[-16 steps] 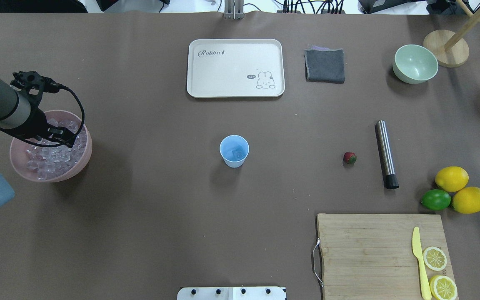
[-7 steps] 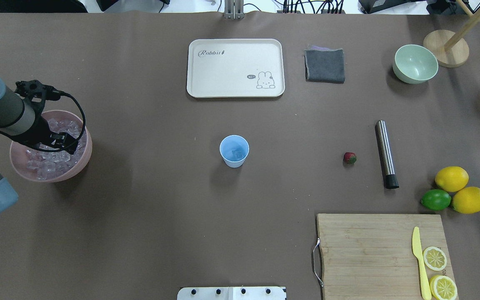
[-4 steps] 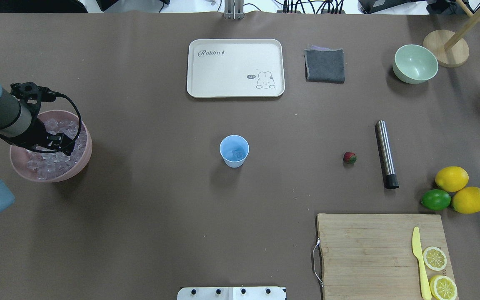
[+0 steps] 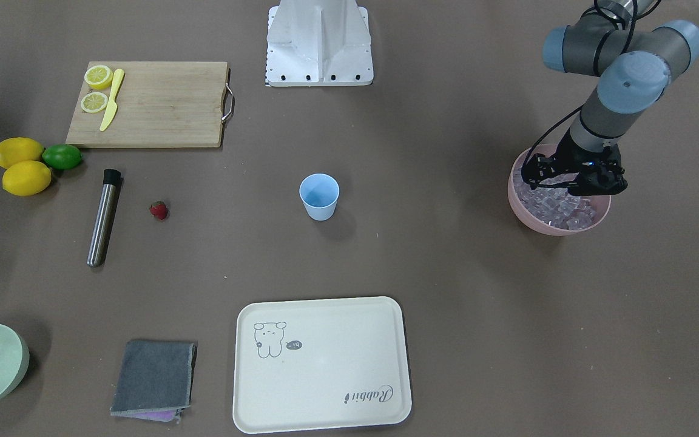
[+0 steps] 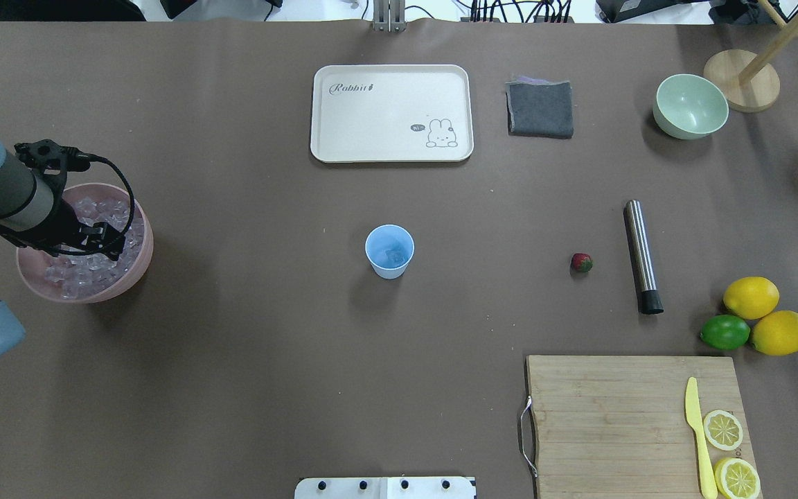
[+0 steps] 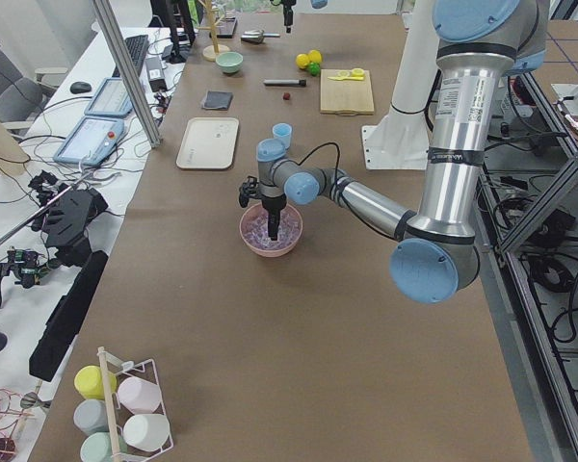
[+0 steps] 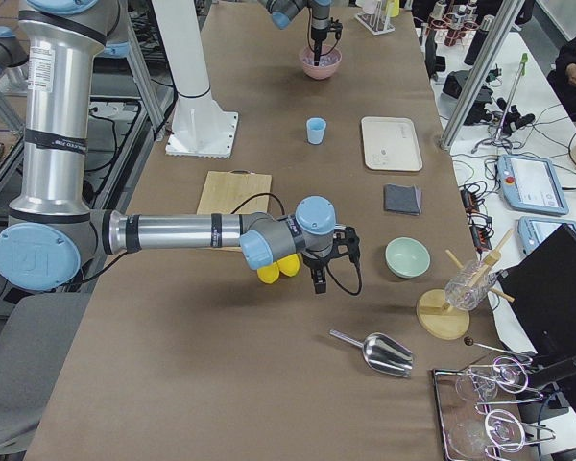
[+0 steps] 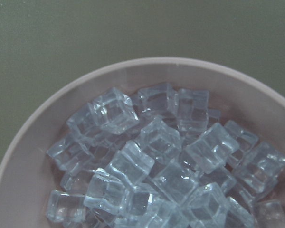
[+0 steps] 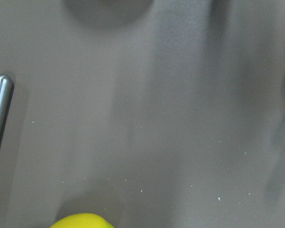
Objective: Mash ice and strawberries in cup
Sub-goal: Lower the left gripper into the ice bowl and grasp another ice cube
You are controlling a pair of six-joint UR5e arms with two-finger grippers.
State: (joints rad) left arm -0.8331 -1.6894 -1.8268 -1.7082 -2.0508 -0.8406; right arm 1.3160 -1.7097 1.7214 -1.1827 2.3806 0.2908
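Your left hand (image 5: 98, 237): hangs directly above the ice (image 8: 156, 142) in the pink bowl (image 5: 143, 258). Grip: you cannot tell. Cup (image 5: 382, 269): well apart from it.

Left gripper (image 5: 107, 241) low, downward; right gripper (image 7: 319, 281) downward

I count one pink bowl (image 5: 137, 267), one green bowl (image 5: 690, 106), one cup (image 5: 389, 274), one strawberry (image 5: 581, 262), two lemons (image 5: 751, 297), one lime (image 5: 724, 332), two lemon slices (image 5: 722, 430), one tray (image 5: 391, 113); ice cubes (image 8: 152, 142) too heaped to count.
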